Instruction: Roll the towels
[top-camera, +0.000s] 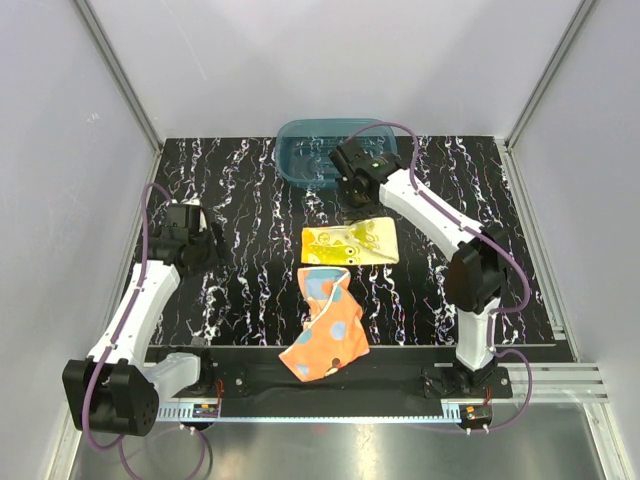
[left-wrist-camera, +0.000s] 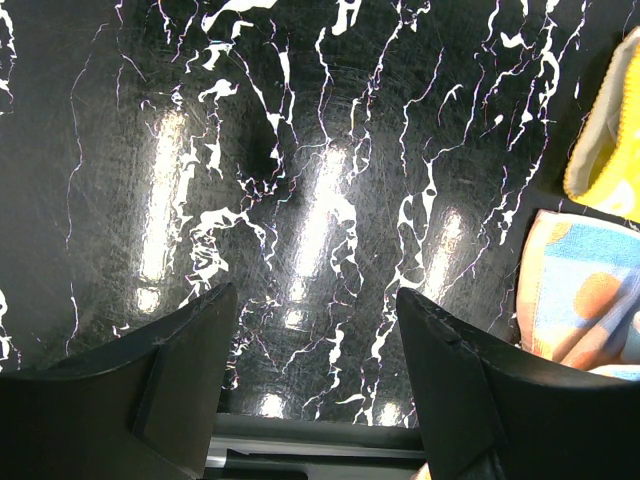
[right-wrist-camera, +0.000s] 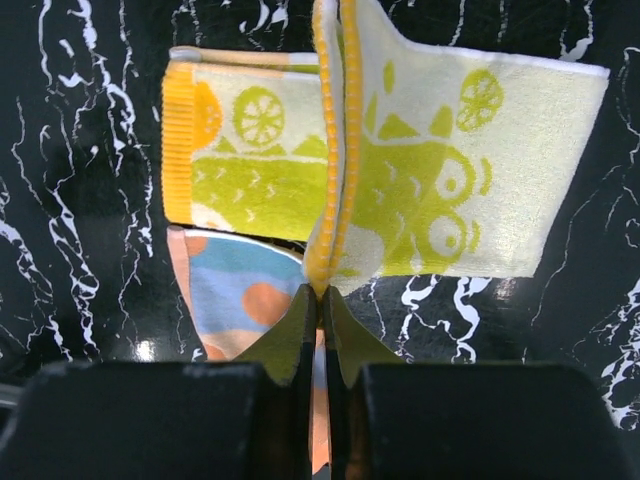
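You are sitting at the very start of this job: neither towel is showing a single turn of roll. The yellow towel (top-camera: 350, 245) is lying near the middle of the table (top-camera: 240, 200), mostly flat as a wide strip. The orange towel (top-camera: 325, 335) is lying rumpled at its 6 o'clock, with its far end lying just short of the yellow one.

Your right gripper (right-wrist-camera: 320, 292) is pinching the yellow towel. Its fingers are pressing together on an orange-trimmed edge that is standing up as a thin ridge between them, while the rest of the cloth is resting on the table. Your left gripper (left-wrist-camera: 315, 295) is hovering at the yellow towel's 9 o'clock, well apart from it, jaws standing wide and holding nothing, with only bare table beneath. The tub (top-camera: 300, 150) is sitting at 12 o'clock.

I am judging that all the rolling is left to do: the yellow towel from that pinched edge, then straightening and rolling the orange one.
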